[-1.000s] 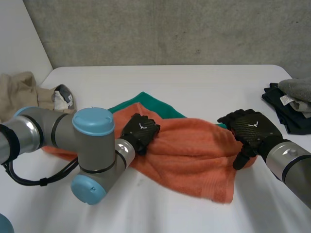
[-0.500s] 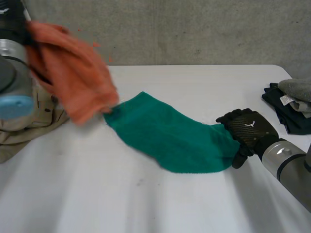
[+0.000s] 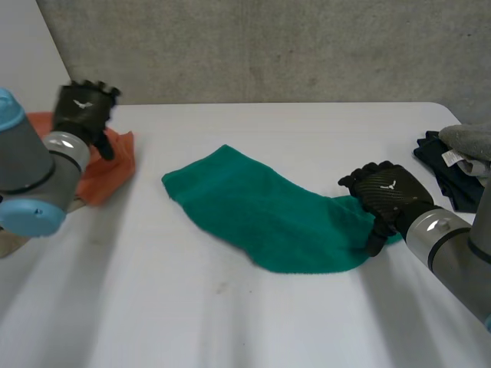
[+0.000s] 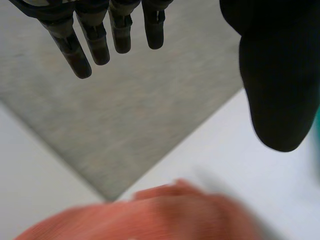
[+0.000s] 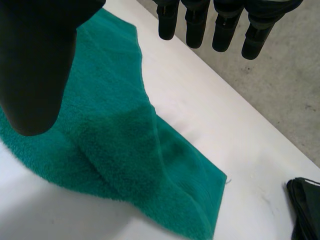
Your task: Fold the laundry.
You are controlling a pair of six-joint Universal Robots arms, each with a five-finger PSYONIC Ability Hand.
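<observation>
A green towel (image 3: 261,215) lies crumpled and slanting across the middle of the white table (image 3: 253,322). My right hand (image 3: 387,195) hovers above its right end, fingers straight and open. In the right wrist view the green towel (image 5: 125,150) spreads beneath the palm of the right hand (image 5: 35,65), and nothing is pinched. An orange towel (image 3: 113,162) lies bunched at the table's far left. My left hand (image 3: 86,107) hangs just above it, open. Below the straight fingers (image 4: 95,40) of that hand in the left wrist view, the orange towel (image 4: 165,215) shows.
A pile of dark clothes (image 3: 453,172) with a grey cloth (image 3: 469,139) on top sits at the table's right edge, close behind my right arm. A dark corner of that pile (image 5: 305,210) appears in the right wrist view. A concrete wall runs behind the table.
My left hand lifted the orange towel off the green one, swung it to the far left and let it go. The right hand stayed at the green towel's right end.
</observation>
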